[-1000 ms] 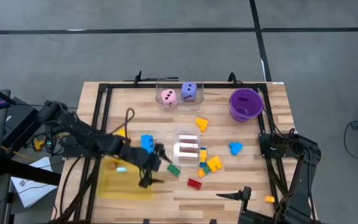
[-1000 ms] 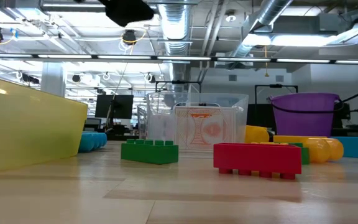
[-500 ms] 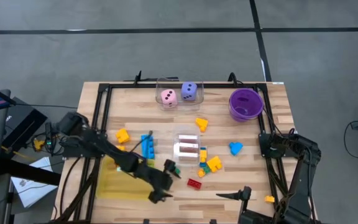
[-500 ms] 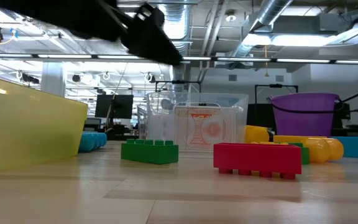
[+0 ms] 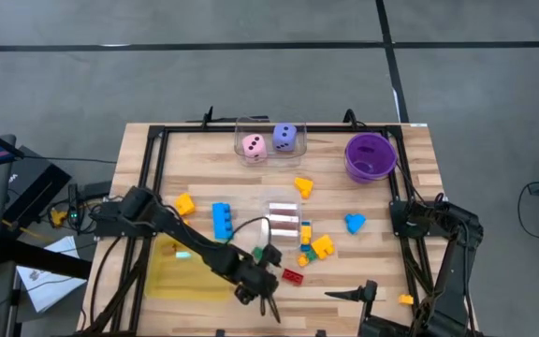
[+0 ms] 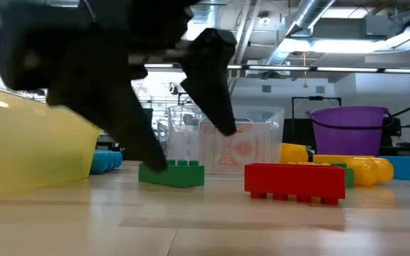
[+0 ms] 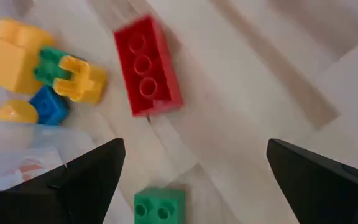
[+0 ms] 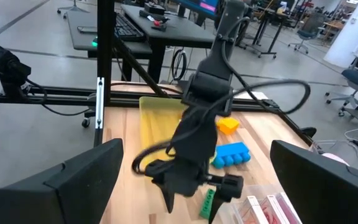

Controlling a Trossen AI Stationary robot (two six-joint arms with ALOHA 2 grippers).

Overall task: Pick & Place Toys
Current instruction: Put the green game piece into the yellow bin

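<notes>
Wooden slatted table [image 5: 363, 271], high view: my left pincer [image 5: 268, 301] spread wide, empty, near front edge, beside small green plastic brick [image 5: 259, 254] and red plastic brick [image 5: 293, 276]. Low view: fingers straddle green brick, apart from it. Right pincer [image 8: 191, 186] wide open, empty, waiting at table's right front.

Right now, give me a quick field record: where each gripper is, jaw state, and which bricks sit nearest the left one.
left gripper: low over the table's near edge, jaws open, holding nothing
right gripper: parked at the near right, jaws open, empty
nearest brick: green brick, just beyond the left gripper
next brick: red brick, beside the green one, apart from it
yellow tray: left of the left gripper
</notes>
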